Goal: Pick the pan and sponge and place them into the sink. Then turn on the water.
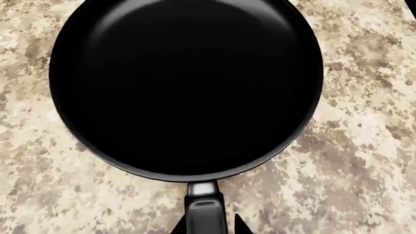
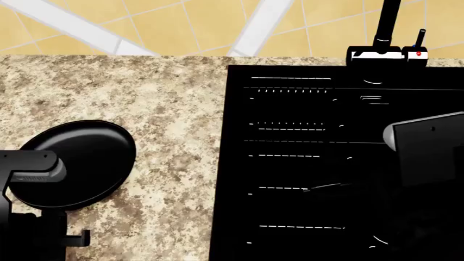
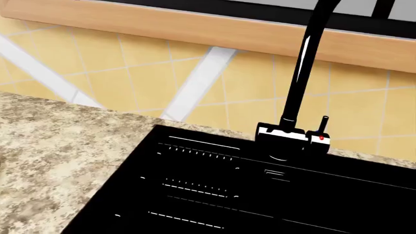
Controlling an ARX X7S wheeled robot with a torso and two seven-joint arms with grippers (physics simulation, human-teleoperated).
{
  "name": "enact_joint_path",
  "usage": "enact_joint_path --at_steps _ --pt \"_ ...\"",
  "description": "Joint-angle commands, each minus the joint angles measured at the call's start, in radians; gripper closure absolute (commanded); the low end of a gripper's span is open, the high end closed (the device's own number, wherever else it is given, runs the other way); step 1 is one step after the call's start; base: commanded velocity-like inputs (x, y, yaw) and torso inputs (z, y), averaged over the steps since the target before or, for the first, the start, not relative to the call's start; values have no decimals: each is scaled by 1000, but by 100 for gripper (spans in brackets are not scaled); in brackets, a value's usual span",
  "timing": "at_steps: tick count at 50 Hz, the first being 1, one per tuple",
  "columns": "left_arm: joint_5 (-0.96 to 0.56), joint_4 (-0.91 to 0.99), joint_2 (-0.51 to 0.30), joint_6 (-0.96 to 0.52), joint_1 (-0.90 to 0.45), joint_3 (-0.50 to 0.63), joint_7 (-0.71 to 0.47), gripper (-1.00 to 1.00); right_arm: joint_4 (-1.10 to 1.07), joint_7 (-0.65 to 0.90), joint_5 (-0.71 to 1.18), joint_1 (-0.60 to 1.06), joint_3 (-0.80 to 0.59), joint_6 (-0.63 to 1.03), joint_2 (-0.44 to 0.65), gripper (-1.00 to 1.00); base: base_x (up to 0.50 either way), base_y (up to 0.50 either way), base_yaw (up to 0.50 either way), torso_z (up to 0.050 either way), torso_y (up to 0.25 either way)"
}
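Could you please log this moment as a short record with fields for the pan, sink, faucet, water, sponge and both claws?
pan: black pan resting flat on the speckled countertop, left of the sink
pan handle: handle points toward the left claw, whose tips flank it; contact not clear
sink: black sink with ridged lines, nothing visible inside
faucet: black faucet at the back edge
water: no stream visible
sponge: not in view
right claw: over the sink, at the right edge of the head view

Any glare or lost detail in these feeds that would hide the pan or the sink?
Left wrist view: sharp, soft sheen on the pan, handle clear. Head view: the sink renders flat black, only white ridge lines show depth. Right wrist view: bright streak on the faucet, no blur.
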Motion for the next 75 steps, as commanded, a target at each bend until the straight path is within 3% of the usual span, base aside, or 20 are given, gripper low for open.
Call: enact_joint_path --at_steps 1,9,12,17,48,75 --pt "0 -1 5 22 -7 4 7 100 1 0 -3 13 -1 10 -2 -100 0 0 0 0 0" --pt "35 22 -10 18 -89 11 48 100 -2 4 3 8 7 7 7 -100 1 0 -1 0 0" --pt "113 74 -25 6 -134 50 100 100 -5 9 13 12 15 9 14 -100 0 0 -1 0 0" --pt "83 65 -16 0 -175 46 79 100 -6 10 21 13 19 9 14 -100 0 0 0 0 0" --pt "160 151 -23 56 -199 69 155 100 7 26 56 18 35 18 8 -100 0 -21 0 0 1" --pt "164 168 -25 75 -188 87 166 100 0 20 56 14 40 16 17 -100 0 -333 0 1 2"
